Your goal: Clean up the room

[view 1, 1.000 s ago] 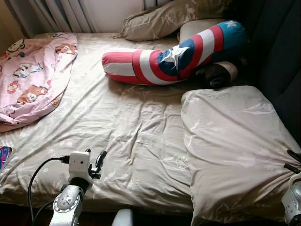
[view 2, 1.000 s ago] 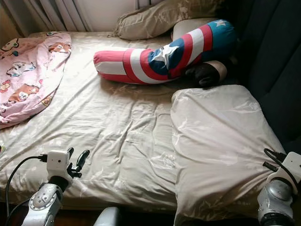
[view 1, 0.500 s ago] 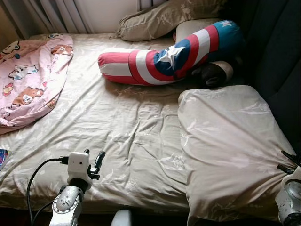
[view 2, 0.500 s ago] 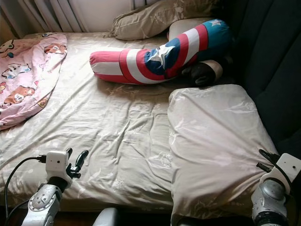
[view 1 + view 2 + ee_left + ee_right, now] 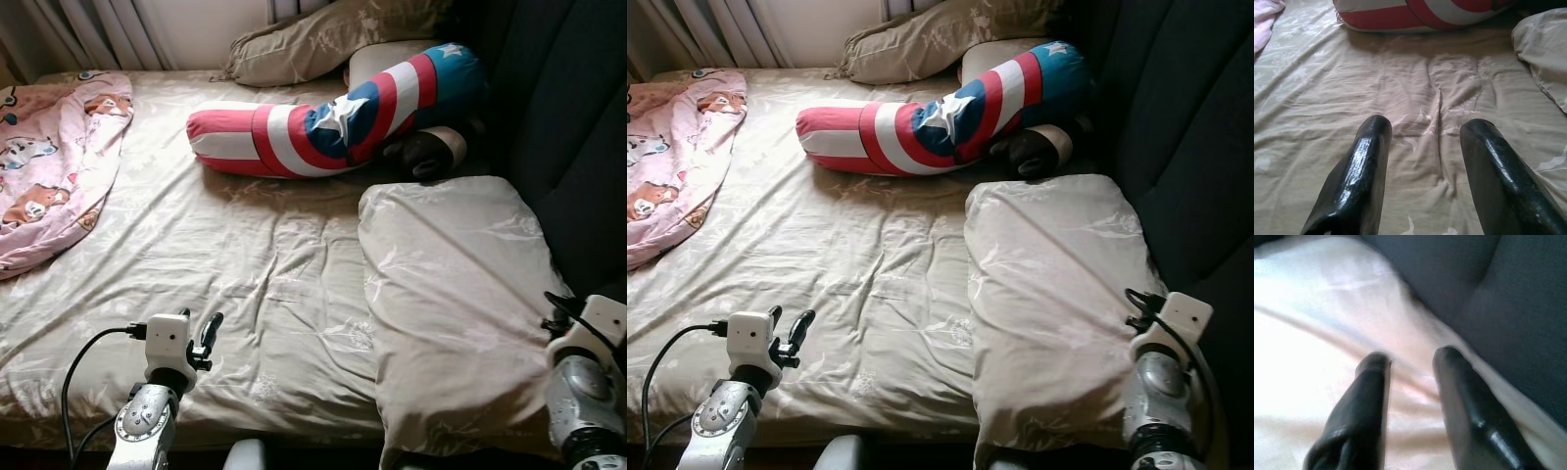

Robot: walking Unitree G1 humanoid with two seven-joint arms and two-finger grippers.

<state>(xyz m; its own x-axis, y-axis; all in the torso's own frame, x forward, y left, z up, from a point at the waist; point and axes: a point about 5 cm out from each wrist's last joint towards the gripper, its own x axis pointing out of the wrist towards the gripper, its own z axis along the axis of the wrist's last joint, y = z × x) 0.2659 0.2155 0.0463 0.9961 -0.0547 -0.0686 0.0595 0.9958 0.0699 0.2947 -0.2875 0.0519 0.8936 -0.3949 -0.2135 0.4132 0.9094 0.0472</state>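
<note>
Black fingers, both sets parted, nothing held. Your left gripper hangs over bare beige sheet near the bed's front edge. Your right gripper hovers at the near right corner of the big pillow, close to the dark headboard.

Items to tidy, outward from there:
- Big pillow: lying flat on the robot's right, beside the headboard.
- Striped bolster: red, white, blue, across the far end, well apart from both grippers.
- Second pillow: behind the bolster.
- Dark soft thing: tucked under the bolster's end; identity unclear.
- Pink blanket: crumpled, far left.

Risks, as judged: a shallow pinch on the pillow corner may catch only the loose cover and slip. Your right fingers could jam against the headboard. Your left gripper may snag sheet folds and drag them.
</note>
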